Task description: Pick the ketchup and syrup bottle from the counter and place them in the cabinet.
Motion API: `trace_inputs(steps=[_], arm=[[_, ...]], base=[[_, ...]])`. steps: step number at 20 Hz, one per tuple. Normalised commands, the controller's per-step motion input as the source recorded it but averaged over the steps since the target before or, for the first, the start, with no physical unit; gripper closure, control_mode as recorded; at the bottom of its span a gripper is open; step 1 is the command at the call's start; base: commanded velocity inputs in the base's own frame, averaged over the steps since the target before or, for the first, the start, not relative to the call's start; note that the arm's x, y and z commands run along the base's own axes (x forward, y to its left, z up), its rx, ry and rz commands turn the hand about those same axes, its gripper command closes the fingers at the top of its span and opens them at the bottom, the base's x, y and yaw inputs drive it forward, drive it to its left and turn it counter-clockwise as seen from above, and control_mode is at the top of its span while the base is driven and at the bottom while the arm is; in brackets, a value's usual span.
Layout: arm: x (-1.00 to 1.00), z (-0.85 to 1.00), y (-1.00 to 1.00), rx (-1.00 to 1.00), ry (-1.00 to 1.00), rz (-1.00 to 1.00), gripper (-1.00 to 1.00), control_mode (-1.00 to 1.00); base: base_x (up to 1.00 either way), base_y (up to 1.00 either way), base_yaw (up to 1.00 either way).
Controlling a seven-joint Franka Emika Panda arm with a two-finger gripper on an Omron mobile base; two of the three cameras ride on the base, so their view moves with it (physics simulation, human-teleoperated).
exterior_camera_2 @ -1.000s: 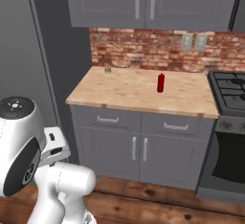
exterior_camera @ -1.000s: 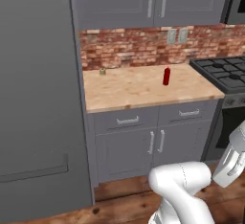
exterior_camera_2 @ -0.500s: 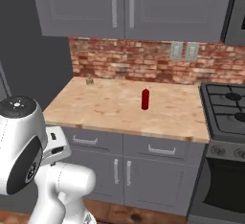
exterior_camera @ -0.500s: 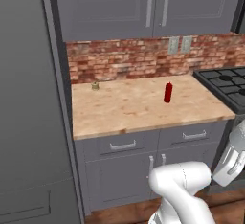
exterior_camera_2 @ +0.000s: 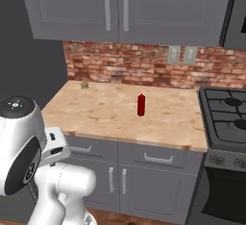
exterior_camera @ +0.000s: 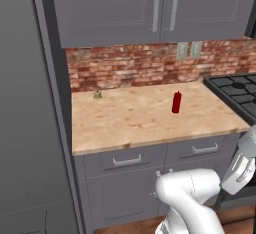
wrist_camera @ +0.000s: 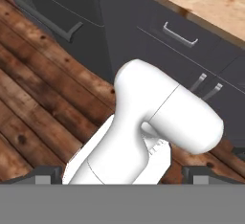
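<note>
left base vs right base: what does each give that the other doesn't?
Left base view: the broad flat front of the tall grey unit left of the counter.
Right base view: the stove's control knobs and oven door, plus a dark appliance above the stove.
Both: the counter, the ketchup upright near its middle, a small dull object by the brick backsplash (too small to identify), the wall outlets, the paired-door wall cabinets and the burners.
</note>
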Motion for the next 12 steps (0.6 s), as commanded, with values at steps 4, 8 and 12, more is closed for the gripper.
trace_inputs(steps=[4, 8, 12], arm=[[0.0, 0.0, 0.0, 0.0, 0.0, 0.0, -1.0, 1.0], [0.0, 0.0, 0.0, 0.0, 0.0, 0.0, -1.0, 1.0], [0.0, 0.0, 0.0, 0.0, 0.0, 0.0, -1.0, 1.0]], base=[[0.0, -0.6, 0.0], [0.0, -0.68, 0.01], [0.02, -0.64, 0.02]])
